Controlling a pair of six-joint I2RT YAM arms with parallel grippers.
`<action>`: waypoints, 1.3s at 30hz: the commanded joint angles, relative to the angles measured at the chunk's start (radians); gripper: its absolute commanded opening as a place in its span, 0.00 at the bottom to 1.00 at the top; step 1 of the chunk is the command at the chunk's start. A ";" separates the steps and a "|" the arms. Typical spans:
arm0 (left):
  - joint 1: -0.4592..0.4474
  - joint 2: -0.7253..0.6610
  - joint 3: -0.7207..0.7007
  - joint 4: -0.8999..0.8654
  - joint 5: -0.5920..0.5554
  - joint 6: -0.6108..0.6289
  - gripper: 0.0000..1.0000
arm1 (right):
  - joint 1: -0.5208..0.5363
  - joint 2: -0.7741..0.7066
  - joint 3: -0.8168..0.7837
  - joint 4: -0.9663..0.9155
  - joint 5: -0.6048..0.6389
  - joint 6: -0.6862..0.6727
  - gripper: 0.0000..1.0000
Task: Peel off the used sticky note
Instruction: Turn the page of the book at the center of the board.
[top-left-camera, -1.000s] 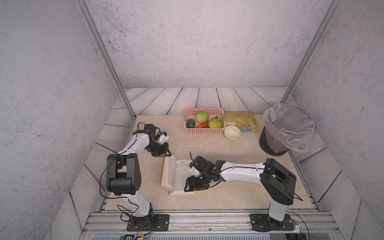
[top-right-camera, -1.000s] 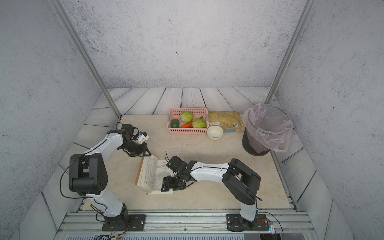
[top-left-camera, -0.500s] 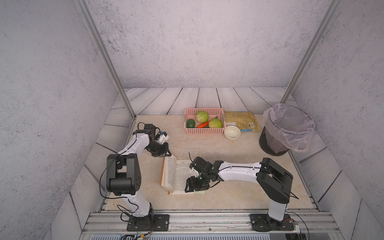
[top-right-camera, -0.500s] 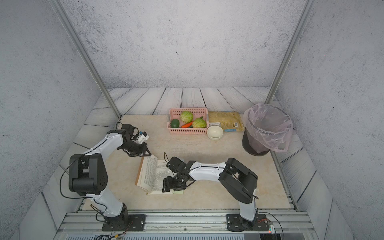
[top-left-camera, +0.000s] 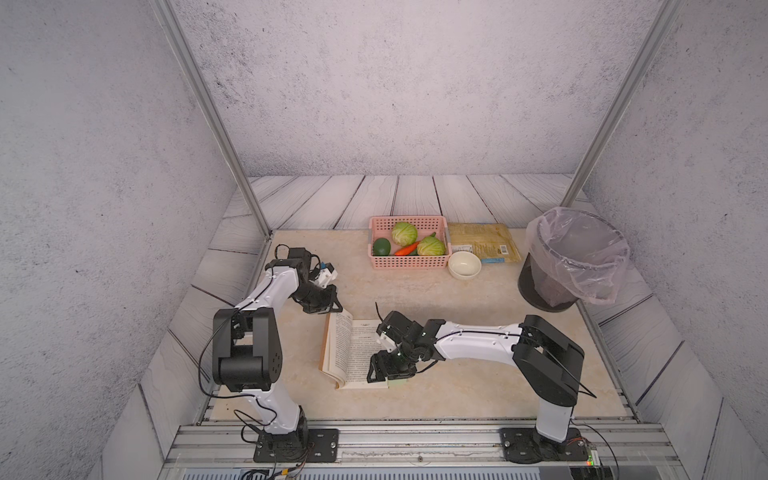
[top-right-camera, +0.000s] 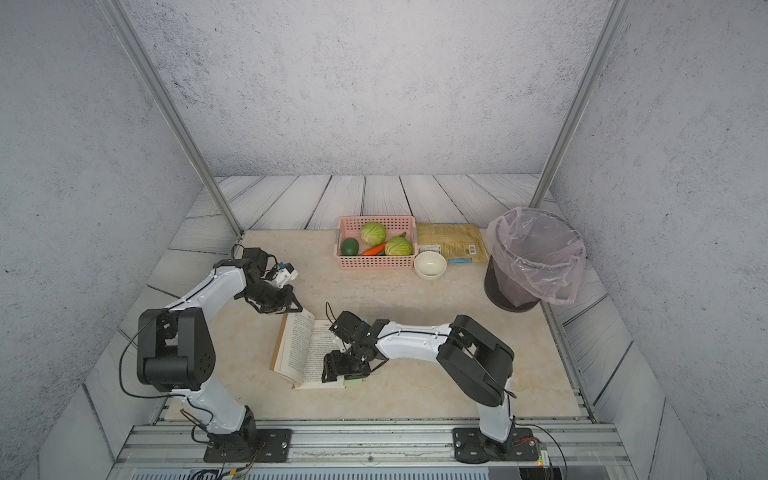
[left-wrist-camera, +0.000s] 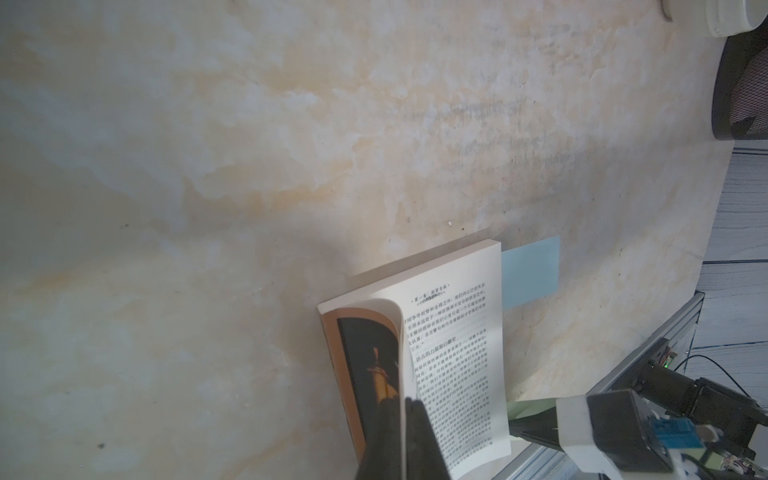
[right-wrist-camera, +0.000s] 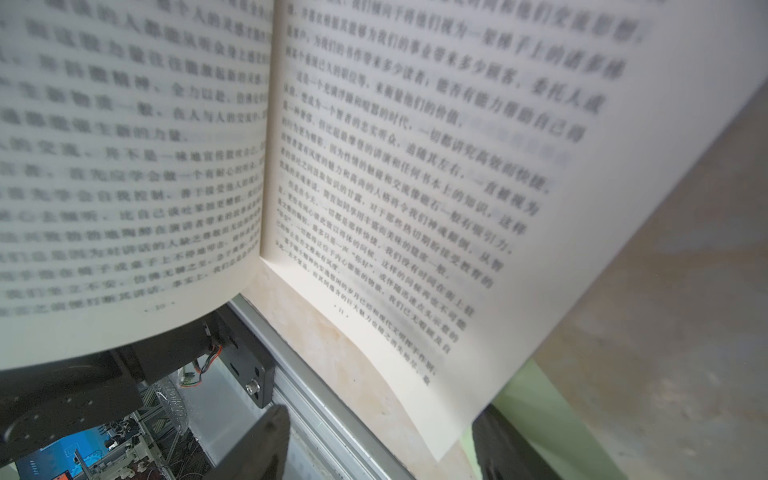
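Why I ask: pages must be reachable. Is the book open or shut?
Open. The book lies spread with printed pages facing up in both top views.

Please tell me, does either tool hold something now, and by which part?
The left tool pinches the turned-over front leaves of the book at their far edge. The right tool is open around the right page's corner, holding nothing.

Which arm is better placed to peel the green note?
Probably right: the right hand, open, straddles a corner of the book, the green note beside one finger. The left hand is shut on the book, holding it open.
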 joint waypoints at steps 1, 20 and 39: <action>0.010 -0.022 -0.003 -0.017 -0.007 0.017 0.00 | -0.004 0.014 -0.001 0.005 -0.002 -0.004 0.74; 0.010 -0.016 -0.007 -0.015 -0.008 0.018 0.00 | -0.012 0.019 -0.066 0.141 -0.032 0.039 0.73; 0.010 -0.017 -0.008 -0.016 -0.004 0.018 0.00 | -0.011 -0.036 -0.075 0.170 -0.004 0.028 0.73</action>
